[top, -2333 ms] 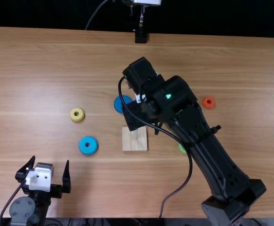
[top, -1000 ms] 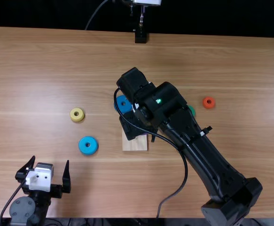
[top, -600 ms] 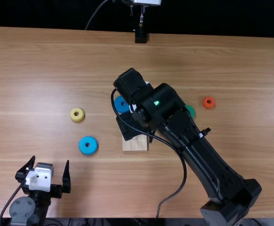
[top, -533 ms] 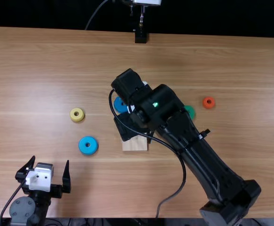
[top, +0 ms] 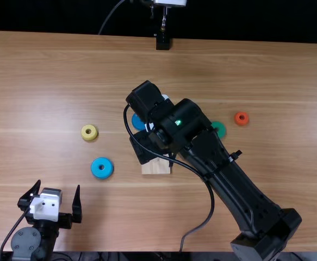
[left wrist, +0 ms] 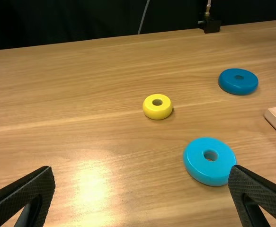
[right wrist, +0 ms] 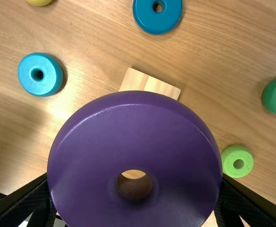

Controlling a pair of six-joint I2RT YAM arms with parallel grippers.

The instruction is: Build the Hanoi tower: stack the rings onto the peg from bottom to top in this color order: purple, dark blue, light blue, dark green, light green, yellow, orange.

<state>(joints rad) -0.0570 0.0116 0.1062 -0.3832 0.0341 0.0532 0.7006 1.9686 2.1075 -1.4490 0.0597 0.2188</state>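
Observation:
Over the wooden base [top: 155, 166], my right gripper [top: 145, 148] hangs from its arm. In the right wrist view that gripper [right wrist: 135, 178] is shut on the purple ring [right wrist: 133, 118], which covers most of the base [right wrist: 148, 85], peg hidden. My left gripper [top: 58, 186] stands open at the near left; in its wrist view the gripper [left wrist: 142, 170] has nothing between its fingers. Flat on the table lie the light blue ring [top: 101, 168], yellow ring [top: 89, 132], dark blue ring [top: 138, 122], dark green ring [top: 219, 129], orange ring [top: 241, 118] and light green ring [right wrist: 237, 161].
The right arm [top: 229, 174] stretches diagonally over the table [top: 60, 70] from the near right, with a loose cable [top: 210, 204] beside it. A black stand [top: 162, 42] is at the table's far edge.
My right gripper has shifted left over the base, slowing lately. The dark green ring has come out from behind its arm, and the light green one is now covered from above. The left arm has stayed still.

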